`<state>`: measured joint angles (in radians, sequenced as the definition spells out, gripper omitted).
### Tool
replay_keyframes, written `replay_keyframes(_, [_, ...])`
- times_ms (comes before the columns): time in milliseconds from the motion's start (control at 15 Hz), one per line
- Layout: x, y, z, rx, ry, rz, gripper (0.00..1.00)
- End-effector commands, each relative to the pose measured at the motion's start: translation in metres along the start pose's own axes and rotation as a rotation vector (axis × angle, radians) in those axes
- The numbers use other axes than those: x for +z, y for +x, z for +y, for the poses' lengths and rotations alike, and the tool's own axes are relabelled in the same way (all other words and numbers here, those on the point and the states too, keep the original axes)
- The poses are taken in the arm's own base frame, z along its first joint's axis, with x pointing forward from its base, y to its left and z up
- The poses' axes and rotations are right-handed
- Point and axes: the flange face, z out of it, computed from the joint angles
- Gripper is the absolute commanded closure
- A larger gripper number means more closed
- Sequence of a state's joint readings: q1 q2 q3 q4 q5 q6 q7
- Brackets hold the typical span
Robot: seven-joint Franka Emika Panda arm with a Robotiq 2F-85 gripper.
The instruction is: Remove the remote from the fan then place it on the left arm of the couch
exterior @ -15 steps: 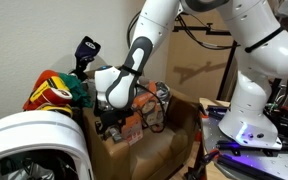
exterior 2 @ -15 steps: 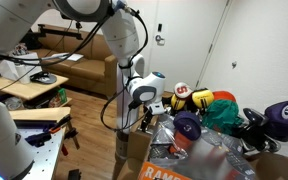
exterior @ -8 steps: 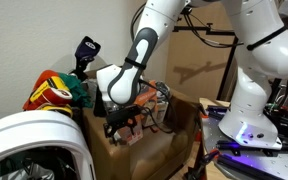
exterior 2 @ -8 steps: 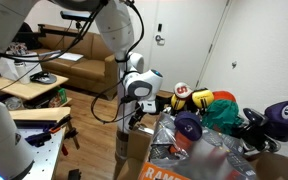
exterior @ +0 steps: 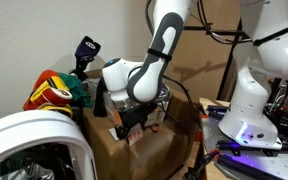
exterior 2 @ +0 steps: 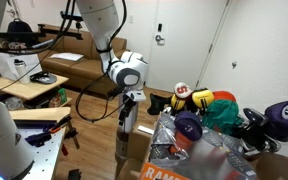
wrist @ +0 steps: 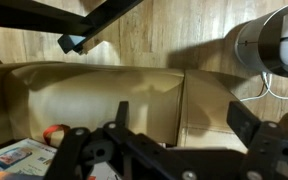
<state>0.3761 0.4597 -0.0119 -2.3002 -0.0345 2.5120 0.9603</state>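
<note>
Over the couch (exterior: 156,156) arm: your gripper (exterior: 134,124) stands empty off to one side of the remote (exterior: 136,138)

Beside the big white fan (exterior: 34,135), the gripper hangs low over one squared arm of the tan couch; its jaws are spread wide and hold nothing; a small white object, which looks to be the remote, lies on that arm to the side of the fingers; the wrist view shows only couch upholstery between the jaws; by this, the remote seems off the fan and set down; what is left for you is to lift clear; whether this is the couch's left arm cannot be told.
</note>
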Motion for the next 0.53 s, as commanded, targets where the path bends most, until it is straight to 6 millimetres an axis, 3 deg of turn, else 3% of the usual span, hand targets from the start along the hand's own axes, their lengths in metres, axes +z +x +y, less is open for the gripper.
replay_keyframes(0, [-0.005, -0.027, 0.021, -0.100, 0.033, 0.080, 0.00])
replay_keyframes(133, [-0.003, -0.035, 0.030, -0.120, 0.093, 0.103, 0.00])
replay_keyframes(200, [0.001, -0.022, 0.014, -0.080, 0.052, 0.077, 0.00])
replay_keyframes(467, [0.003, -0.032, 0.023, -0.093, 0.077, 0.089, 0.00])
